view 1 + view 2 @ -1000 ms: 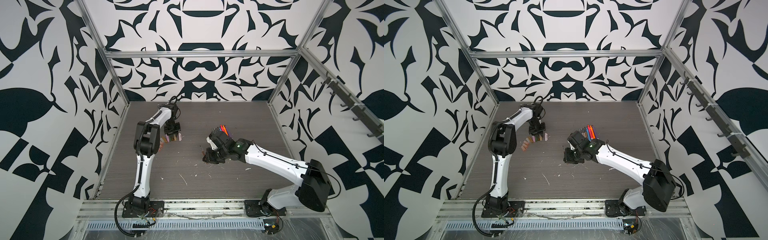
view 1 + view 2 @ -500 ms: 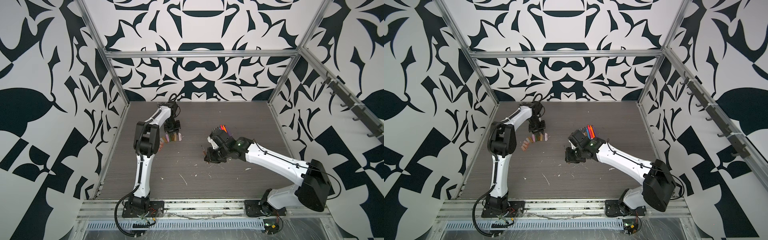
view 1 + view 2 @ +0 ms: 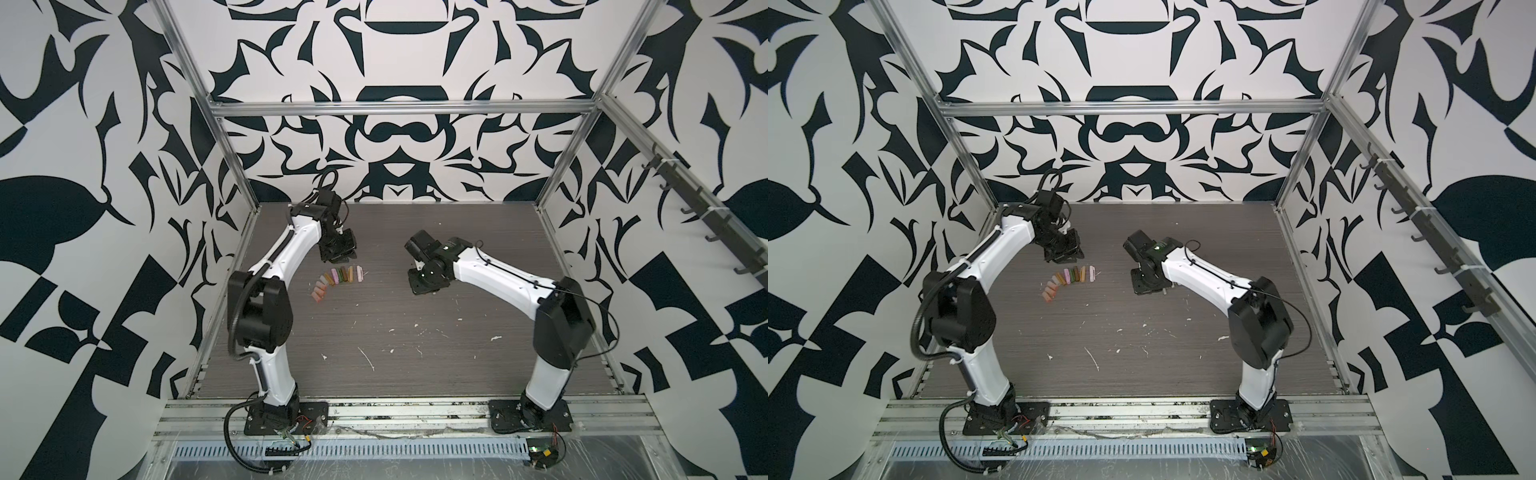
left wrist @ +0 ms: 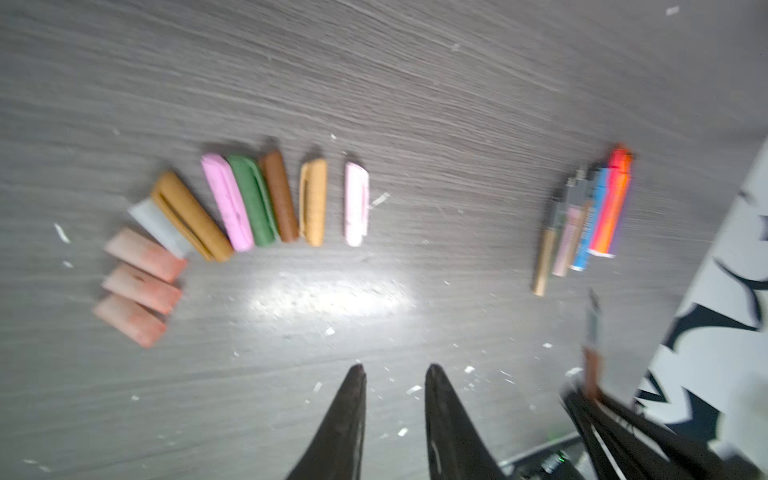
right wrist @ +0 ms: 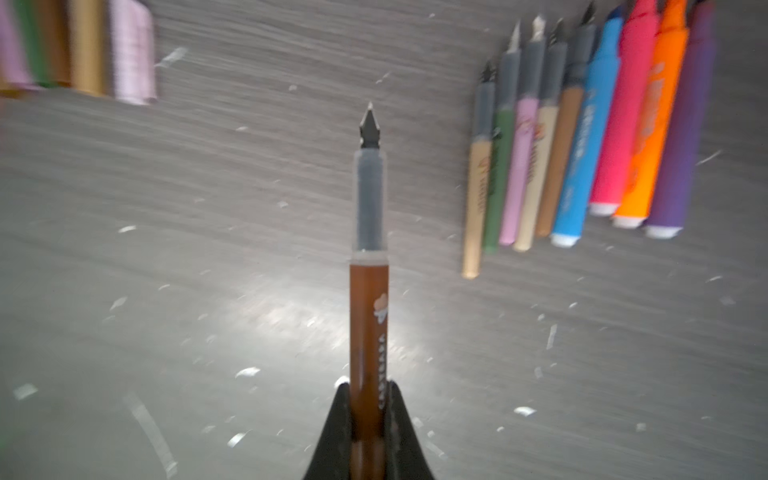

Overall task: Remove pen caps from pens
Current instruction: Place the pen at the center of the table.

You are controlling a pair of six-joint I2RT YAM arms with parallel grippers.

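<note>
1. Nearest the front, the desk (image 3: 415, 365) is seen bare but for scattered white flecks (image 3: 368, 359); nothing of the task lies there.
2. Further in, the right end effector (image 5: 368, 386) is clamped on a brown pen (image 5: 369, 316), gripped low on the barrel. The nib is exposed, so no cap is left on it. It is held above the desk, not laid down.
3. About level with it, towards the left arm, the pen caps (image 4: 253, 199) are laid in a curved row on the desk. Ten are counted: three salmon, one pale grey, one tan-brown, pink, green, brown, tan and, slightly apart at the end, pale pink.
4. Just behind that row, the left end effector (image 4: 395, 368) is seen hovering. Its fingers are a little apart and nothing is held between them.
5. Nine other pens (image 5: 577, 166) are lined up side by side, touching, every tip bare. In both top views this row is hidden by the right arm.
6. Ten caps are matched by ten uncapped pens, and no capped pen is seen anywhere. The uncapping is judged done, with only the brown pen left to be set down beside the others.
</note>
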